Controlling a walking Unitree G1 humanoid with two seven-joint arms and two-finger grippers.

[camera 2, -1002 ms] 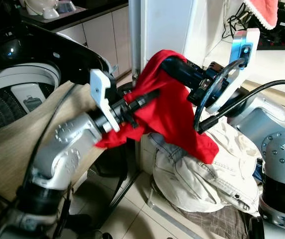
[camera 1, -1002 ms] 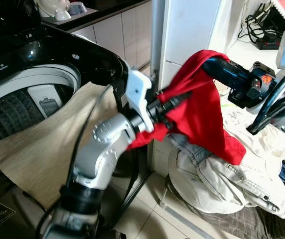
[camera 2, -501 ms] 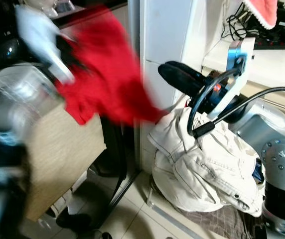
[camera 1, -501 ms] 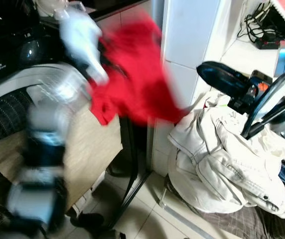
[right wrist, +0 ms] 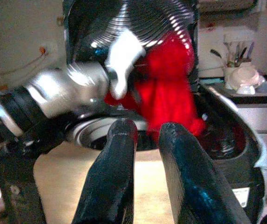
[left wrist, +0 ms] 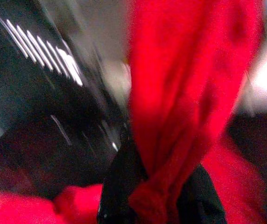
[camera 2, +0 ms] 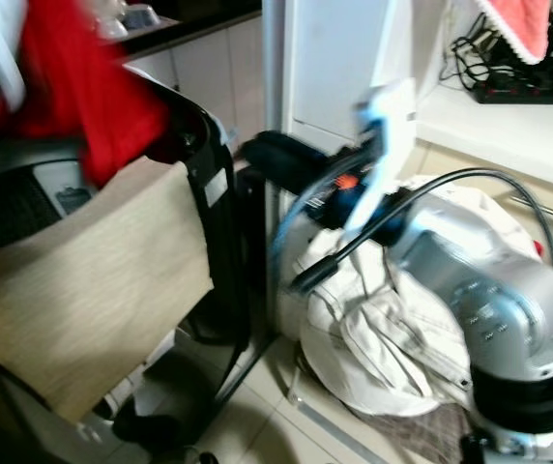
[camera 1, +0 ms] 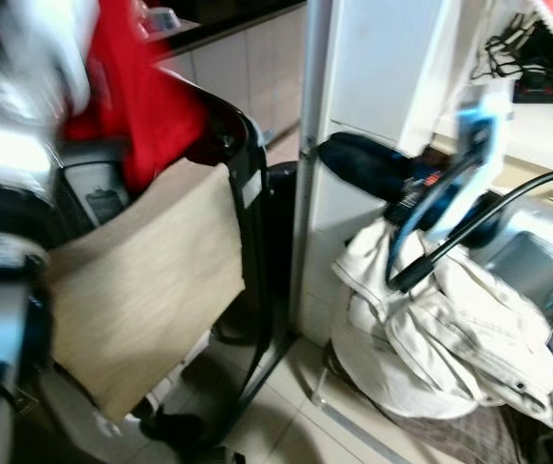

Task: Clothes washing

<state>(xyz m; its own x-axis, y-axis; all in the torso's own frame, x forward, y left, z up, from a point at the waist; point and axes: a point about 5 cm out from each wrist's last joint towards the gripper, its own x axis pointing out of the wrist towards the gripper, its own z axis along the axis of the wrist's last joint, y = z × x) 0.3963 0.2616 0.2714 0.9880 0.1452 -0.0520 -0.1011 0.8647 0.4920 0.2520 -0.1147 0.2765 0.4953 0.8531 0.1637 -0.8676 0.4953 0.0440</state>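
A red garment hangs over the open top of the black washing machine, blurred by motion. My left gripper is shut on a bunched fold of it, the black fingers pressed to either side. From the right wrist view the red garment dangles above the drum opening, next to my blurred silver left arm. My right gripper hovers beside the machine, pointing at it, its fingers a narrow gap apart with nothing between them. A heap of white clothes lies below the right gripper.
A beige cloth drapes over the machine's front edge. A white column stands between the machine and the clothes heap. Cables and a power strip lie on the counter at the right. Cups sit on a dark counter behind the machine.
My left arm has swung the red garment off the right gripper and leftwards, up over the washing machine opening. The right gripper now holds nothing. The camera has shifted a little.
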